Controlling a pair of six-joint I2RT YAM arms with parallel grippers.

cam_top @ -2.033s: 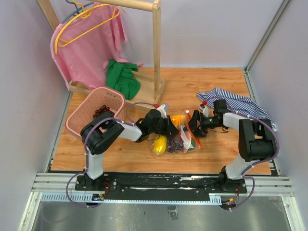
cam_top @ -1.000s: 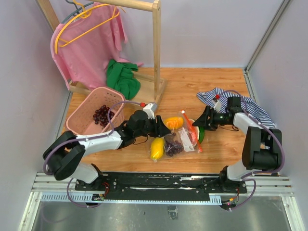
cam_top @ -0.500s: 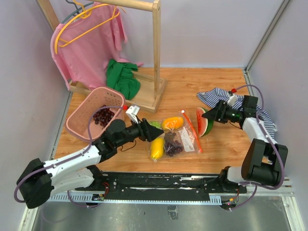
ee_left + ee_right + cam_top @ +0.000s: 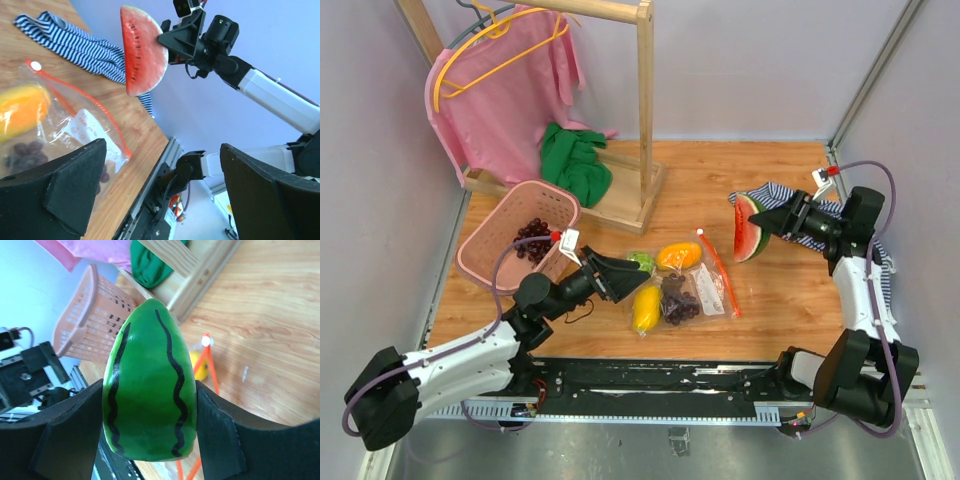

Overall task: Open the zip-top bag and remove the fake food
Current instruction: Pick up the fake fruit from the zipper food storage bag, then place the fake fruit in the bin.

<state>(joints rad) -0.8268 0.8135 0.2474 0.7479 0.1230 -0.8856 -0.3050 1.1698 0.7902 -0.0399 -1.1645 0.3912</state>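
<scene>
Red watermelon slice (image 4: 747, 228) is clamped in the right gripper (image 4: 761, 222), rind between the fingers. It's held up off the table, right of the zip-top bag (image 4: 705, 292) and near the striped cloth (image 4: 75, 42). Left gripper (image 4: 633, 281) is spread wide with nothing in it, high above the table, just left of the bag and pointing at it. Bag lies flat mid-table. Its red-orange zip strip (image 4: 718, 272) runs far-to-near along the right edge, so I judge the mouth faces the right arm and the left gripper is on the closed side. Orange fruit (image 4: 678, 255), yellow fruit (image 4: 646, 306), grape bunch (image 4: 678, 300) and green leafy ball (image 4: 640, 262) sit at the bag's left end; can't tell which are fully inside. Left gripper is much nearer, but my read is that access is from the right.
</scene>
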